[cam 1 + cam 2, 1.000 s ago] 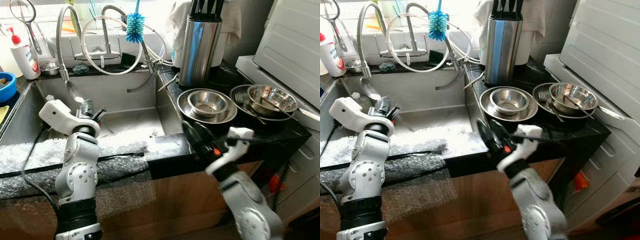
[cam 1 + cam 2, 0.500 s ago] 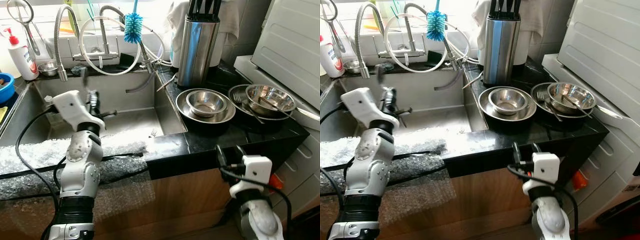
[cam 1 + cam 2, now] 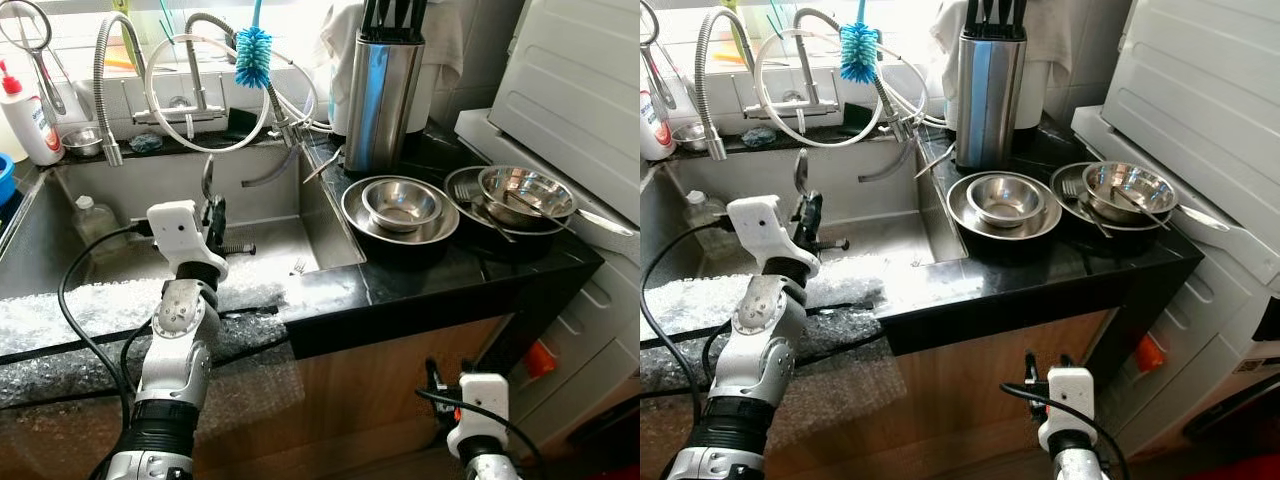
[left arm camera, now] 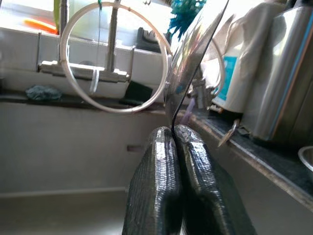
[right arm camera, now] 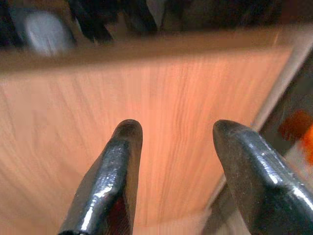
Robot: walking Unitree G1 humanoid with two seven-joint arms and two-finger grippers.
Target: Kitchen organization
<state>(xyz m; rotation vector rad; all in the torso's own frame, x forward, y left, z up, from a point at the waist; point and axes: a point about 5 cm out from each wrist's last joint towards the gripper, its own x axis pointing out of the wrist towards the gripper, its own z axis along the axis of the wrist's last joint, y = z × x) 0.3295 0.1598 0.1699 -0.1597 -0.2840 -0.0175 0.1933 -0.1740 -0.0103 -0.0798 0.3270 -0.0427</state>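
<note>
Right claw [image 5: 171, 147] has dropped below the worktop [image 3: 450, 285], fingers spread; left claw [image 4: 177, 142] pinches a spoon [image 3: 207, 183] over the sink [image 3: 270, 240], stowing likely next.

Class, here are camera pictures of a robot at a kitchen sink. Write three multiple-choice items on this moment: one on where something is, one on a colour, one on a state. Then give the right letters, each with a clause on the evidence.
1. Where is the knife block?
A. In the sink
B. On the black counter behind the steel bowls
C. On the floor

2. What colour is the bottle brush hanging by the tap?
A. Blue
B. Red
C. Yellow

3. What state is the left gripper in?
A. Wide open
B. Shut on a sponge
C. Shut on a spoon

Answers:
1 B: it stands on the counter behind the nested bowls.
2 A: its bristles are bright blue.
3 C: in the left wrist view its fingers pinch the spoon, held over the sink.
</note>
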